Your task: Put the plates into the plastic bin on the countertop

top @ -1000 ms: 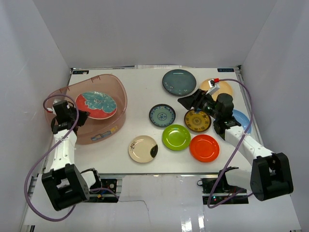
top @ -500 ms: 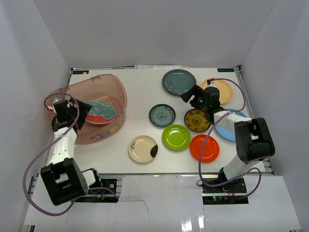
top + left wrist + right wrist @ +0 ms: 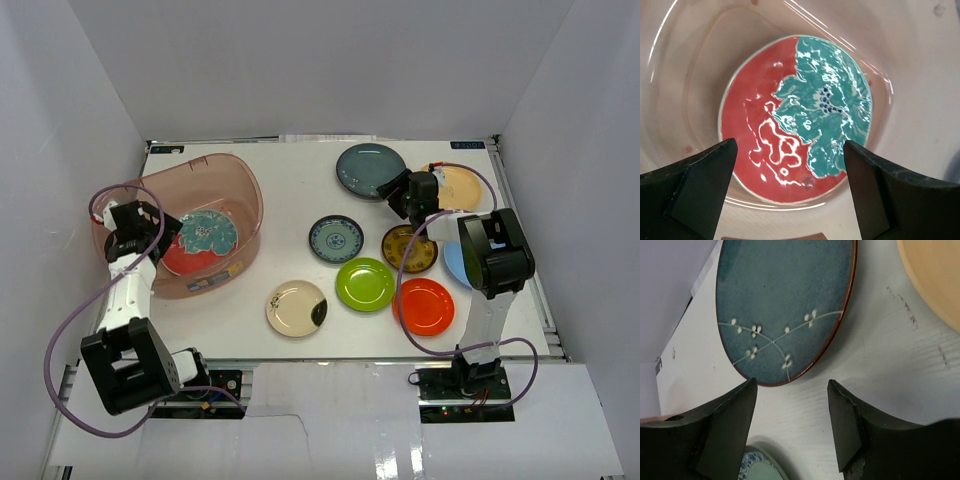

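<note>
Left gripper (image 3: 790,145) hangs wide open and empty above the red-and-teal plate (image 3: 790,95), which lies inside the plastic bin (image 3: 246,190) — across the way, the right gripper (image 3: 792,385) hovers, jaws apart, nothing held, just beside the dark teal plate (image 3: 785,300) on the countertop (image 3: 880,355)
</note>
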`<state>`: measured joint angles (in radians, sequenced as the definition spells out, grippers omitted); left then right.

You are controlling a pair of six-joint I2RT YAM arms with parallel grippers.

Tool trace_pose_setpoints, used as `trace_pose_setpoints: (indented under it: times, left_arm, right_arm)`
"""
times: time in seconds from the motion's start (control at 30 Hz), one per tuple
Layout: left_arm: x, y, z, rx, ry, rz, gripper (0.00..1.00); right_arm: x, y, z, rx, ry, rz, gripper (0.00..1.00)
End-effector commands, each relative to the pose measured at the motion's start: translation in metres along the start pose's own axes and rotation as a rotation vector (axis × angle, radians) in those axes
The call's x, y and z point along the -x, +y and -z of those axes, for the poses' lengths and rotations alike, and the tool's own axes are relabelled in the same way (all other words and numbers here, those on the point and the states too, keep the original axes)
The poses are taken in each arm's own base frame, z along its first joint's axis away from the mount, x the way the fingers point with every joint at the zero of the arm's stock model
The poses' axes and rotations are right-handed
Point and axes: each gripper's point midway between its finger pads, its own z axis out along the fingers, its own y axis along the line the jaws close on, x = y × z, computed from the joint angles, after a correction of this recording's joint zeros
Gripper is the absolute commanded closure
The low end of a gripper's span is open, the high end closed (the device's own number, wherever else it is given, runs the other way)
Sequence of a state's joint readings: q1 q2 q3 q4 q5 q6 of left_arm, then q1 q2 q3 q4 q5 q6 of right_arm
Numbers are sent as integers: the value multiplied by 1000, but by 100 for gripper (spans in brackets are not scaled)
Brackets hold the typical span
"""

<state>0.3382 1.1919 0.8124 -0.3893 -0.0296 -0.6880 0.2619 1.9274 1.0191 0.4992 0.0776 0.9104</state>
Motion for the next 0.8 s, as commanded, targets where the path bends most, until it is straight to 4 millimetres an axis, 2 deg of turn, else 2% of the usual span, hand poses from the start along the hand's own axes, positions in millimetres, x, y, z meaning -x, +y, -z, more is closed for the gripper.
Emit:
trace_pose_setpoints:
  times: [0.0, 0.07, 0.17, 0.33, 0.37, 0.5, 0.53, 0.57, 0.6, 0.63, 0.67, 0.7, 0.77]
  left_arm:
    - [7, 8, -6, 72, -3, -56, 2]
    - [9, 9, -5, 83, -4, -65, 2]
    - [18, -6, 8, 19, -34, -64, 2]
    - [23, -73, 48, -243, -42, -145, 2]
    - [21, -95, 62, -318, -37, -180, 2]
    - [8, -137, 102, -471, -10, -293, 2]
    - [2, -142, 105, -482, 16, -319, 2]
    - [-13, -147, 112, -503, 70, -350, 2]
    - [-15, -155, 120, -533, 82, -367, 2]
    - [-21, -157, 125, -547, 107, -380, 2]
    - [-25, -161, 129, -568, 120, -388, 2]
    - [-37, -171, 141, -624, 157, -411, 2]
    - [-48, -180, 151, -673, 200, -415, 2]
  right_arm:
    - [27, 8, -16, -9, -89, -58, 36]
    - [28, 1, -20, -33, -99, -75, 36]
    - [24, -10, -30, -55, -92, -92, 36]
    - [24, -2, -51, -23, -69, -105, 35]
    - [18, -9, -57, -35, -51, -113, 38]
    - [11, -11, -69, -27, -20, -163, 55]
    - [11, -11, -71, -27, -18, -180, 59]
    - [6, -15, -75, -37, -11, -189, 62]
    - [4, -14, -77, -27, 5, -198, 67]
    - [2, -14, -77, -23, 16, -221, 81]
    - [2, -13, -76, -16, 24, -228, 87]
    - [3, -10, -73, -1, 25, -230, 92]
    - [16, 8, -59, 88, -20, -228, 92]
